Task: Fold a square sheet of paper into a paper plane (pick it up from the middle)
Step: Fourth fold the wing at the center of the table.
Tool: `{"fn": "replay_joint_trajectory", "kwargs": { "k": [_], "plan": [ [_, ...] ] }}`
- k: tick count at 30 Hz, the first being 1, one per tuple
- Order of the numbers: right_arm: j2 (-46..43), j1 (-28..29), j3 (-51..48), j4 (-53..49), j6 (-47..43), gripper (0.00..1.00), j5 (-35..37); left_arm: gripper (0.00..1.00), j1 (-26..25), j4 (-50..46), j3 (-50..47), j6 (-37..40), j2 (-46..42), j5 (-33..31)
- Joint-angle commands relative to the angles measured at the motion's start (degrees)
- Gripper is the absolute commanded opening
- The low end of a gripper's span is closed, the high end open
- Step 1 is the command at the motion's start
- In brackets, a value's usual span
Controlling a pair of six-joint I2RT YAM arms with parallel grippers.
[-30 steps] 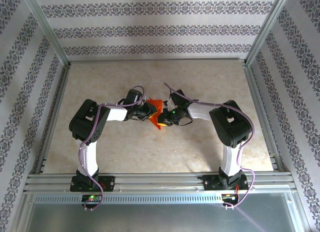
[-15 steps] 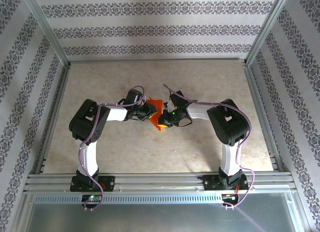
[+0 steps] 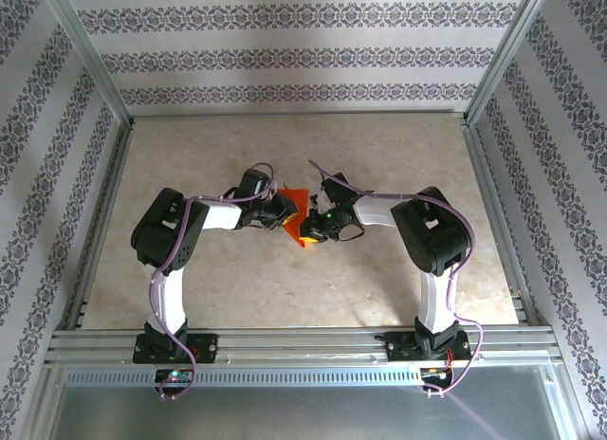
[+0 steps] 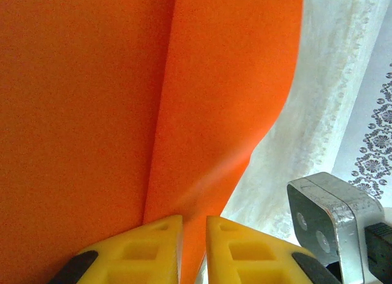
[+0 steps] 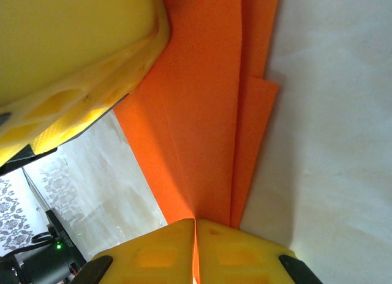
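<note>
- Top external: the folded orange paper [image 3: 296, 216] is over the middle of the table [image 3: 285, 298], between the left gripper [image 3: 284, 212] and the right gripper [image 3: 312, 224], which meet it from opposite sides.
- Left wrist: the left gripper [image 4: 193, 227] is at the paper's edge beside a long crease, its jaws nearly together.
- Right wrist: the right gripper [image 5: 196, 227] is clamped tight on the layered folds.
</note>
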Motion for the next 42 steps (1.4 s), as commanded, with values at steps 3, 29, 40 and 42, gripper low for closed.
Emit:
{"fn": "replay_joint_trajectory", "kwargs": {
  "k": [3, 29, 40, 42],
  "plan": [
    [-2.8, 0.4, -0.9, -2.6, -0.3, 0.11, -1.0, 0.18, -0.6, -7.1, -0.4, 1.0, 2.0, -3.1],
    [-3.6, 2.7, -1.4, -6.0, -2.2, 0.11, 1.4, 0.18, -0.5, -7.8, -0.9, 0.7, 2.1, -4.0],
    [0.6, 3.8, -1.7, -7.0, -1.9, 0.1, 4.1, 0.18, -0.5, -7.7, -1.0, 0.6, 2.0, -4.0],
    [-0.2, 3.5, -1.5, -7.1, -2.1, 0.1, 4.3, 0.18, -0.5, -7.8, -1.1, 0.6, 1.9, -4.0]
  ]
}}
